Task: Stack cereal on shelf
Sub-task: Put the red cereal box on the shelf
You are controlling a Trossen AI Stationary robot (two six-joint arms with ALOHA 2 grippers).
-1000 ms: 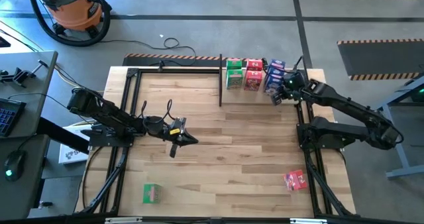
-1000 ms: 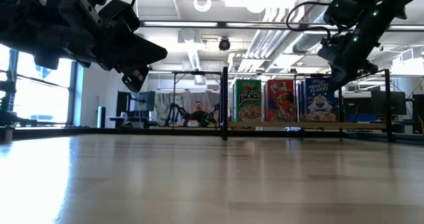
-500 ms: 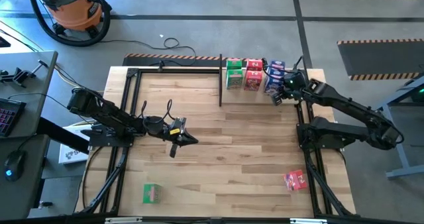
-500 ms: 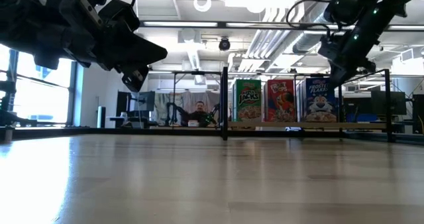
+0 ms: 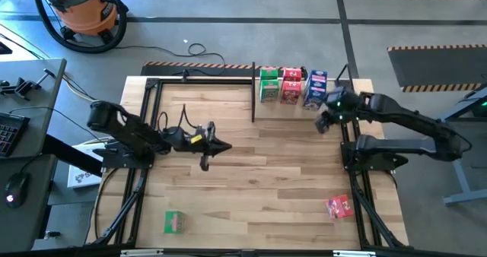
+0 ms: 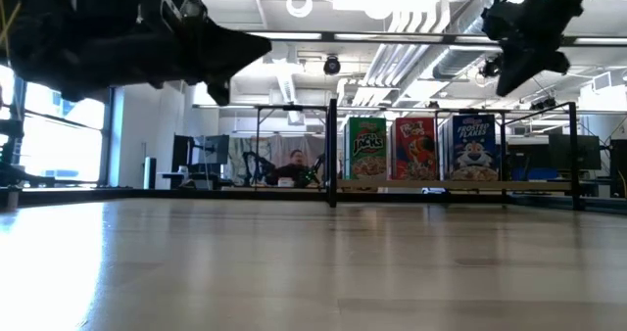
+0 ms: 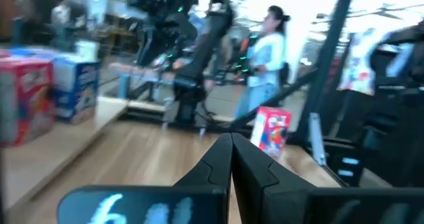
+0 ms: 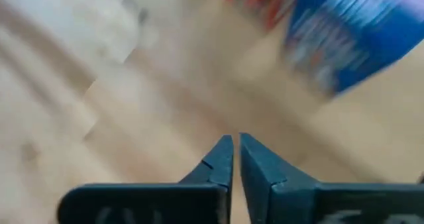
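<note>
Claws first: the right claw (image 5: 322, 125) hangs above the table's far right part, just in front of the blue cardboard cereal box (image 5: 316, 88), its two dark fingers (image 8: 222, 159) drawn nearly together with only a sliver of gap and nothing between them. In the right wrist view the blue box shows blurred ahead of the fingertips. The left claw (image 5: 205, 162) hovers over the left-centre of the pale wooden plank table (image 5: 251, 188), fingers pressed together and empty; the low view shows it raised well clear of the surface.

Along the far edge, to the right of the tall upright post of the thin black metal-rod shelf (image 5: 253, 90), three small boxes stand upright in a row with printed fronts facing the low camera: a green cereal box (image 5: 268, 84) nearest the post, a red cereal box (image 5: 291, 85) beside it, then the blue one at the right end. Whether neighbouring boxes touch cannot be told.

Well apart from these, a second green box (image 5: 173, 222) lies flat near the table's front left, and a second red box (image 5: 338, 206) sits near the front right edge, beside the right arm's black base frame.

Beyond the table, an orange shop vacuum (image 5: 80, 10) stands on the grey floor, and a person (image 6: 292, 165) is visible in the room behind.
</note>
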